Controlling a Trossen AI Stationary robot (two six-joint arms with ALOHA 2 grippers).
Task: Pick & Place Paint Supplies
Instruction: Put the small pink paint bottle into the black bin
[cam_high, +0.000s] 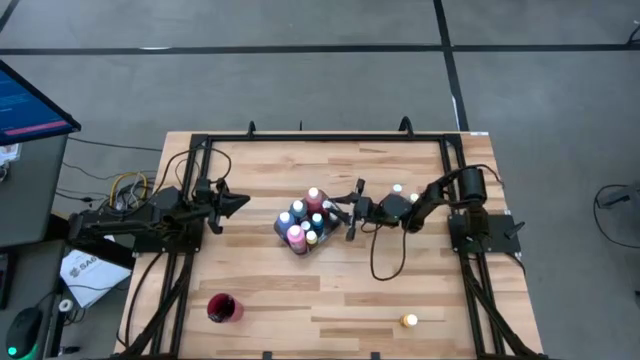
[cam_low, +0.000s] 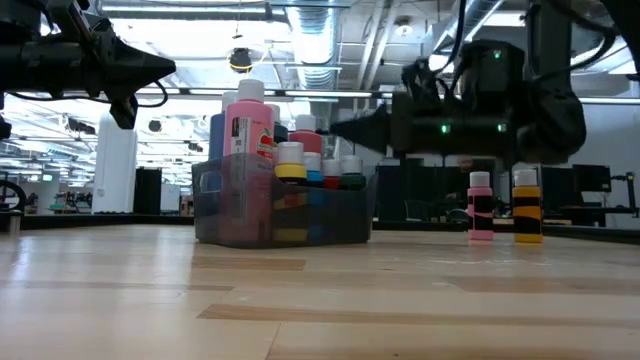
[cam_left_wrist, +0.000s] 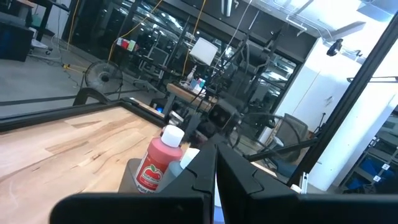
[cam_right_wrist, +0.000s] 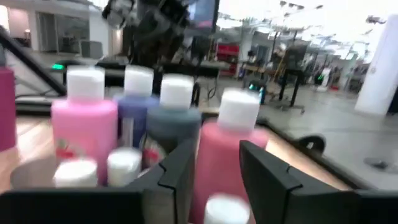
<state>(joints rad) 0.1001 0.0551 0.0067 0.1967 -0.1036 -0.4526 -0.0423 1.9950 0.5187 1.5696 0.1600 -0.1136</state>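
Note:
Several paint bottles with pale caps (pink, blue, red, green, yellow) stand upright in a small clear bin (cam_high: 283, 229) (cam_low: 250, 215) at the table's middle. My right gripper (cam_high: 349, 216) (cam_right_wrist: 217, 168) hovers open just right of the bin. In its wrist view a pink bottle (cam_right_wrist: 230, 140) stands just beyond the gap between the fingers, untouched. My left gripper (cam_high: 243, 204) (cam_left_wrist: 215, 163) waits shut, raised, left of the bin and pointing at it. A pink bottle (cam_low: 480, 207) and a yellow one (cam_low: 526, 206) stand on the table right of the bin. No paintbrush shows.
A red cup (cam_high: 223, 308) stands near the table's near-left corner. A lone yellow bottle (cam_high: 409, 320) stands near the near edge on the right. Two bottles (cam_high: 397, 188) stand beside the right arm. A cable (cam_high: 378, 262) loops on the wood below the right arm.

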